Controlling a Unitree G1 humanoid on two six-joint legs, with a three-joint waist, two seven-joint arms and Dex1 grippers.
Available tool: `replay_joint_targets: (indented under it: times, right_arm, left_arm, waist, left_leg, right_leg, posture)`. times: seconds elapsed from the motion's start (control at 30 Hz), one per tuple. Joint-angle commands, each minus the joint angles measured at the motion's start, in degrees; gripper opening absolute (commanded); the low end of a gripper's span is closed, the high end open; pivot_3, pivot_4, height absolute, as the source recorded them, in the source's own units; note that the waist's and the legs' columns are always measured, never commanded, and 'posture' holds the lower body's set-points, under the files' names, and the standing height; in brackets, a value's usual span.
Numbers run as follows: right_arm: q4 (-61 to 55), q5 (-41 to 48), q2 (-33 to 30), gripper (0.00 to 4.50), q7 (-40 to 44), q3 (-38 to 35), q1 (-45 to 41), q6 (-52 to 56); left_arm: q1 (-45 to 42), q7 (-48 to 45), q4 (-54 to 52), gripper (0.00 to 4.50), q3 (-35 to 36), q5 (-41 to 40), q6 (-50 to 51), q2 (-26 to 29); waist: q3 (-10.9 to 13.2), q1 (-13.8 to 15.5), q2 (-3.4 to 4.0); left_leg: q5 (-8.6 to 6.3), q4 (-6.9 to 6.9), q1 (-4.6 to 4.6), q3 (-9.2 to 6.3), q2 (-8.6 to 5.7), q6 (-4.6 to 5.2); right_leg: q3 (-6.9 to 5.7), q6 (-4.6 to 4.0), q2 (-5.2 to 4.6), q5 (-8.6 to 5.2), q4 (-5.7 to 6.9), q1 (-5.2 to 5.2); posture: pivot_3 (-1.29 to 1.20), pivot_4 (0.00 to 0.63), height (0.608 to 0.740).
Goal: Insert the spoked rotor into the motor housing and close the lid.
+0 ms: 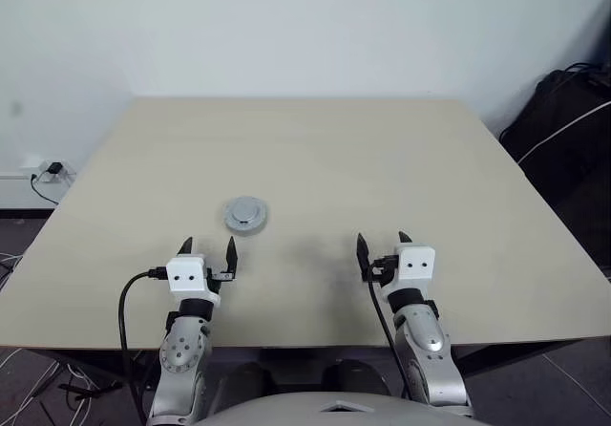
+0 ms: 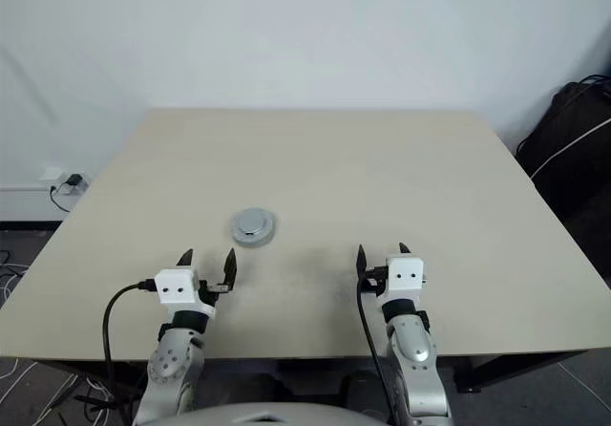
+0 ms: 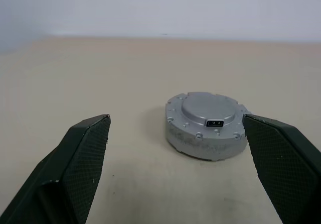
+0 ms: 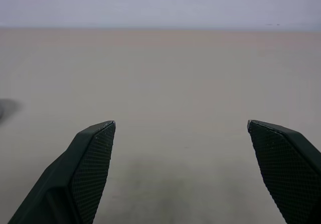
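On the left, a wall socket [image 1: 43, 170] with a plugged cable sits low on the white wall. The left end effector [image 1: 208, 250] hovers wide and empty, just short of the motor housing [image 1: 245, 214], whose lid [image 3: 208, 107] looks already seated, so the task seems done. The right end effector [image 1: 384, 244] also gapes empty over the beige desk [image 1: 430, 178]. A black bag [image 1: 563, 120] lies beyond.

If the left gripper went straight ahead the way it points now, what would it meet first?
Probably the closed motor housing on the table. It sits ahead of the open left gripper, slightly toward its inner finger, so contact might be glancing; depth is unclear.
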Motion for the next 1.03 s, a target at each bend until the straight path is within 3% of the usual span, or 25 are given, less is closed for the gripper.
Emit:
replay_joint_targets:
  times: [0.03,1.03]
  right_arm:
    - [-1.18,-1.03,0.51,4.50,-1.44,-0.33,-0.60,-0.47]
    - [1.73,-0.63,0.37,4.50,-0.54,0.22,-1.57,-1.52]
  left_arm:
    - [-1.30,-1.42,-0.91,4.44,-0.60,0.04,-0.53,0.12]
    - [-2.45,-2.09,-0.19,4.44,-1.34,1.07,0.33,-0.22]
  waist:
    - [0.00,0.00,0.00]
    - [0.00,-0.01,-0.01]
  left_leg:
    - [0.00,0.00,0.00,0.00,0.00,0.00]
    - [0.02,0.09,0.02,-0.02,0.01,0.02]
  right_leg:
    - [-0.01,-0.02,0.00,-0.01,0.03,-0.01]
    - [0.00,-0.07,0.02,-0.05,0.19,0.00]
  posture:
    - [0.00,0.000,0.740]
    - [0.00,0.000,0.740]
